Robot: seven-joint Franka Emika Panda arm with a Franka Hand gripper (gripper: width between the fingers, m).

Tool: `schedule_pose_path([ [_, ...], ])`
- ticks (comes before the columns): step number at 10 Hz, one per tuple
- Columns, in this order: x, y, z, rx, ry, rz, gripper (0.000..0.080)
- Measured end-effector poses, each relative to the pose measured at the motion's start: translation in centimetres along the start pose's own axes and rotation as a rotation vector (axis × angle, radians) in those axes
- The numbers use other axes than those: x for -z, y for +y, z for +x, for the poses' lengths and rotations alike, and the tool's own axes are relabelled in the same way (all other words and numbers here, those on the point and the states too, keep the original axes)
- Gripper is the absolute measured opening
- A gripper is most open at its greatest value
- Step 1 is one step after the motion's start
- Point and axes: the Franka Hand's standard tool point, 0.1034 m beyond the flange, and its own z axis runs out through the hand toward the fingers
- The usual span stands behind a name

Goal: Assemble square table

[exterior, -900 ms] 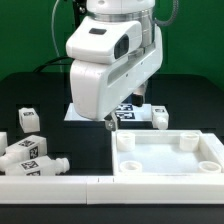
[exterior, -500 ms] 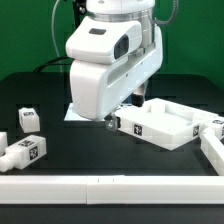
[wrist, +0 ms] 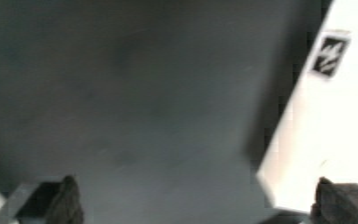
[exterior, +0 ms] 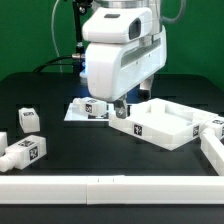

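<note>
The white square panel (exterior: 168, 124) with raised rim lies turned at an angle on the black table, at the exterior view's right. Its side wall with a tag shows in the wrist view (wrist: 327, 90). My gripper (exterior: 118, 109) hangs just over the panel's corner nearest the exterior view's left, open and empty. In the wrist view the gripper (wrist: 201, 203) has both fingertips (wrist: 51, 200) wide apart, the right one over the panel's side wall. Tagged white legs lie at the exterior view's left: one (exterior: 28, 119), another (exterior: 27, 150), a third at the edge (exterior: 3, 137). One more leg (exterior: 214, 126) lies by the panel's far right.
A long white rail (exterior: 100, 186) runs along the table's front. Another white rail piece (exterior: 212, 150) slants at the exterior view's right. The marker board (exterior: 82, 110) lies behind my gripper.
The panel, square against the front rail 0.9 s ago, now lies turned and further back. Since half a second ago my arm has shifted to the exterior view's right, uncovering more of the marker board.
</note>
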Motion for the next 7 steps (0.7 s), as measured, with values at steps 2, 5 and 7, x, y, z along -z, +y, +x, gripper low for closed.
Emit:
schedule_pose_path([
  [2,-0.65,-1.28,-0.53,0.009,0.016,-0.037,0.0650],
  [5,-0.75,-1.25,-0.59,0.008,0.014,-0.034,0.0650],
  [7,-1.13,-1.81,-0.40,-0.043,0.033,-0.062,0.0650],
])
